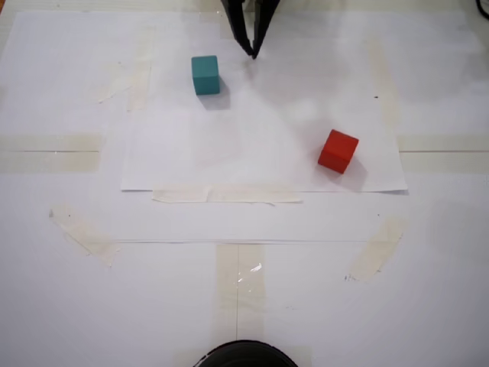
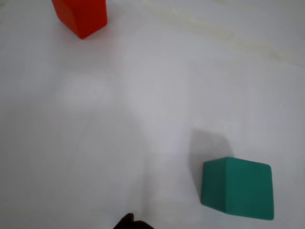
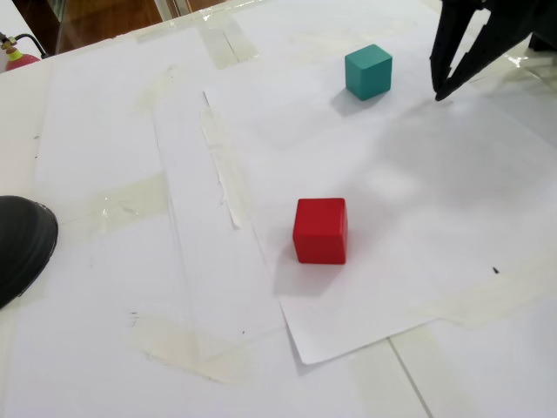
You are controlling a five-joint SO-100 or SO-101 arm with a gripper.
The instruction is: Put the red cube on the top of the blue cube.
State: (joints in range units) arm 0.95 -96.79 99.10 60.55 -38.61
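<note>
The red cube (image 1: 338, 151) (image 3: 320, 229) rests on the white paper, at the right in a fixed view. The blue cube (image 1: 205, 75) (image 3: 368, 71), teal in colour, stands apart from it near the paper's far edge. My gripper (image 1: 252, 52) (image 3: 437, 83) hangs just beside the blue cube, its black fingers meeting at the tips, with nothing between them. In the wrist view the blue cube (image 2: 237, 187) is at the lower right and the red cube (image 2: 83, 16) at the top left, cut off by the frame. Only a dark fingertip (image 2: 128, 222) shows at the bottom edge.
White paper sheets (image 1: 267, 168) taped down with beige tape strips (image 1: 226, 196) cover the table. A black rounded object (image 1: 244, 355) (image 3: 22, 244) sits at the near edge. A small red item (image 3: 17, 57) lies off the table's corner.
</note>
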